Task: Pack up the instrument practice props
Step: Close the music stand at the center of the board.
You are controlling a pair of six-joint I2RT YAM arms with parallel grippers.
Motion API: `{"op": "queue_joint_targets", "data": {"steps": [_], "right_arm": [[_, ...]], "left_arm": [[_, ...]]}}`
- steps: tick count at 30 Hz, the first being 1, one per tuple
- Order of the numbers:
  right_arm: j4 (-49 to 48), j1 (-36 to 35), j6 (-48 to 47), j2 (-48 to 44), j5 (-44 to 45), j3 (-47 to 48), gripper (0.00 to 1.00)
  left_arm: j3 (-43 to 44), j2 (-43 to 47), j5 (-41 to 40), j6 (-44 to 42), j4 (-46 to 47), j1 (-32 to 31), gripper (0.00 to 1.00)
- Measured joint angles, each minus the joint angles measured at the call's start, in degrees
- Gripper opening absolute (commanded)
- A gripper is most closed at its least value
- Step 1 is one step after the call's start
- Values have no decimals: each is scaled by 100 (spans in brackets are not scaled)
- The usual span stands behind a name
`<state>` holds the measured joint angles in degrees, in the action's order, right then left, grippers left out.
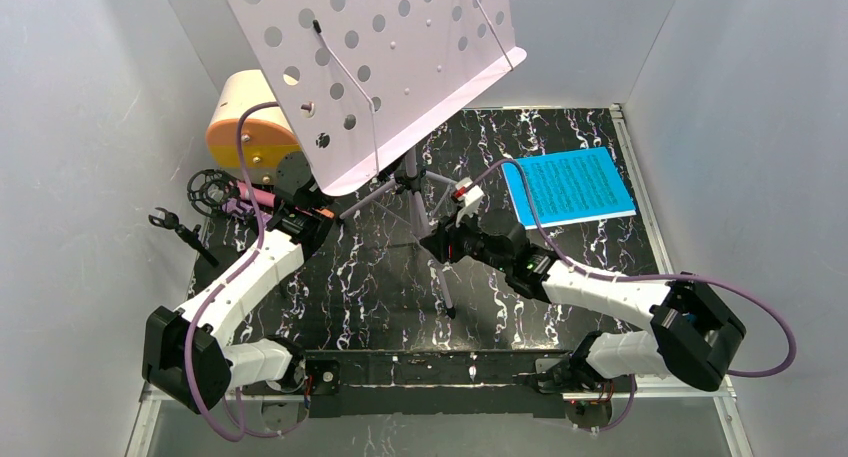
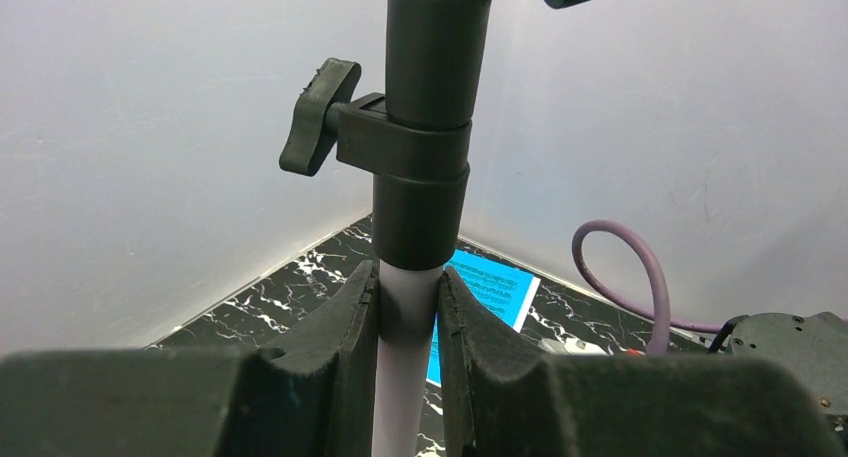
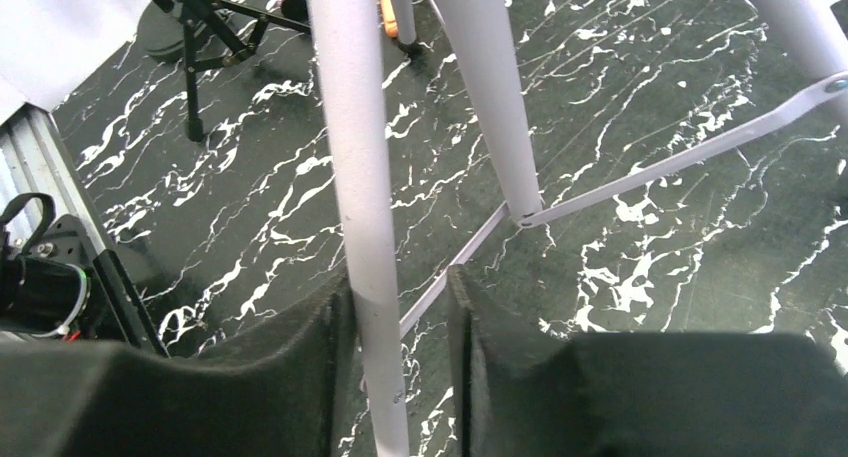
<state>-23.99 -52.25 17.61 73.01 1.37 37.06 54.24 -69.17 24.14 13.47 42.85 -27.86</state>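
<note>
The lilac perforated music stand [image 1: 370,57] stands tilted over the back middle of the table on its tripod. My left gripper [image 2: 408,287] is shut on the stand's lilac pole [image 2: 403,387], just under the black clamp collar [image 2: 425,127]. My right gripper [image 3: 400,287] is open around one tripod leg [image 3: 360,177]. The leg lies against the left finger, with a gap to the right one. The blue and white sheet music [image 1: 570,187] lies flat at the back right. The ring-mounted mic [image 1: 207,189] and its small black tripod [image 1: 182,229] lie at the far left. A pink-purple mic [image 1: 248,199] lies beside them.
An orange and cream cylinder [image 1: 248,127] sits in the back left corner, behind the stand's desk. White walls close in the left, back and right. Two more stand legs [image 3: 495,97] and a thin brace [image 3: 680,157] cross the floor just ahead of the right gripper.
</note>
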Motion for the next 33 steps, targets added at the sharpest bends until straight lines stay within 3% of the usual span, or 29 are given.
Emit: {"op": "queue_joint_targets", "data": {"steps": [7,33], "right_arm": [[-348,-39,-2,7,-170,-114,2],[-1231,-92,-411,-90,31,-564,1]], "left_arm": [[-15,-2,24,20,24,0,0],[-20,0,179,146,61,-15,0]]}}
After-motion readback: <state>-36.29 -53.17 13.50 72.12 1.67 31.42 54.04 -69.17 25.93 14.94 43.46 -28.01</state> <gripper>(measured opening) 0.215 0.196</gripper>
